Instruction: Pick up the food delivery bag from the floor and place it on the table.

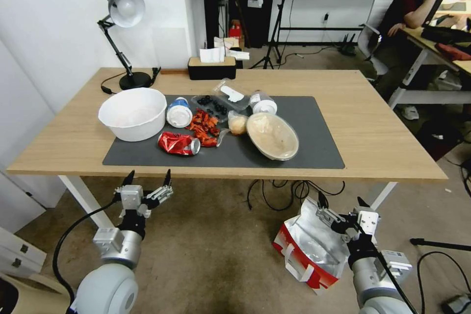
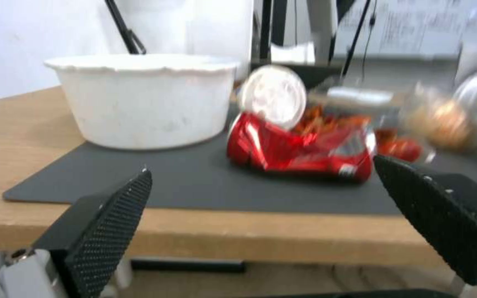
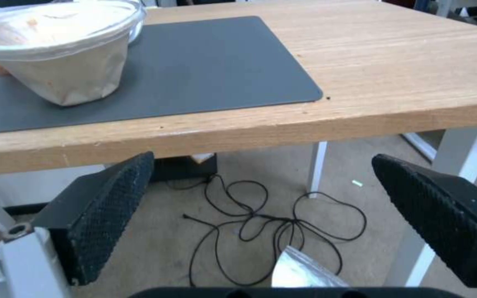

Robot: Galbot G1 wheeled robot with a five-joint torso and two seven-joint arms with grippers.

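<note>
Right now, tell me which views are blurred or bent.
Left wrist view: blurred; the white bowl and crushed red can look smeared. Right wrist view: sharp on the table edge and floor cables. Head view: sharp, but wide-angle, so the table's near edge bows; foil inside the bag glints.
</note>
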